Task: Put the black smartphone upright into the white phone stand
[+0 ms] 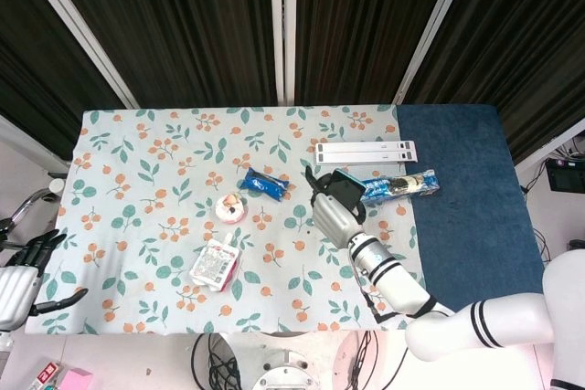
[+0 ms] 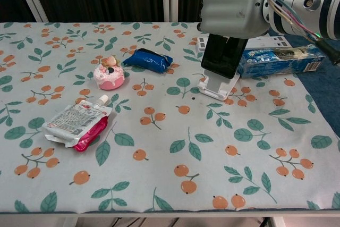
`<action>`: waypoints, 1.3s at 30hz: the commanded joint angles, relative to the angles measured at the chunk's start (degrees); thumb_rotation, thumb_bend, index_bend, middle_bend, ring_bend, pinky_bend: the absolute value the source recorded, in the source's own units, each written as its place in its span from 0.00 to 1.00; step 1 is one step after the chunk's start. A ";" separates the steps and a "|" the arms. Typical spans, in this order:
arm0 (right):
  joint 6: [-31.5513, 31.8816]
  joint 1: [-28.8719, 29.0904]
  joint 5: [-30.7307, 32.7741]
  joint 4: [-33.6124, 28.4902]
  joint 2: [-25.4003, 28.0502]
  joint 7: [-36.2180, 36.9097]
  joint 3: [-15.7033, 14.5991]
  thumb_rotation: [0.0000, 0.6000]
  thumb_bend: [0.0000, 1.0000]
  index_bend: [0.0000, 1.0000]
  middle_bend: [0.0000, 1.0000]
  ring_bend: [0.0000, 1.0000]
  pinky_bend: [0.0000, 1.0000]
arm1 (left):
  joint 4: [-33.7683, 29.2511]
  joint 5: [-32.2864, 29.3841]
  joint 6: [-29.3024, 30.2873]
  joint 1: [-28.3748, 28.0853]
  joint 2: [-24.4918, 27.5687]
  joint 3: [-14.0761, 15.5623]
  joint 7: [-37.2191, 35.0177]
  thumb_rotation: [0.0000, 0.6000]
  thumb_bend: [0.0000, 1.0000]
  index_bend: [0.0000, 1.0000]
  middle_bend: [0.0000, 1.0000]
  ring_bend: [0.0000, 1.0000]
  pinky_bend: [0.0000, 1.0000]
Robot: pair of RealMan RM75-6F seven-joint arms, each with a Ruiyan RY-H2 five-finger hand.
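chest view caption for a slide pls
Right hand holds the black smartphone upright against the white phone stand.

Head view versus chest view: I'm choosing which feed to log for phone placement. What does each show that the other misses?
Only the head view shows the left hand, open and idle at the table's near-left corner.

Only the chest view shows the white phone stand, with the black smartphone upright just above its base; whether it is seated is unclear.

Both show the right hand gripping the phone from above, the blue packet, pink cake and pouch.
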 commanded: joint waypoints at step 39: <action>10.26 8.61 9.14 5.24 -11.03 -0.72 -7.71 1.00 0.21 0.54 0.40 0.41 0.02 | 3.03 -0.46 -0.47 0.48 -0.66 0.34 -5.40 0.26 0.00 0.10 0.07 0.09 0.25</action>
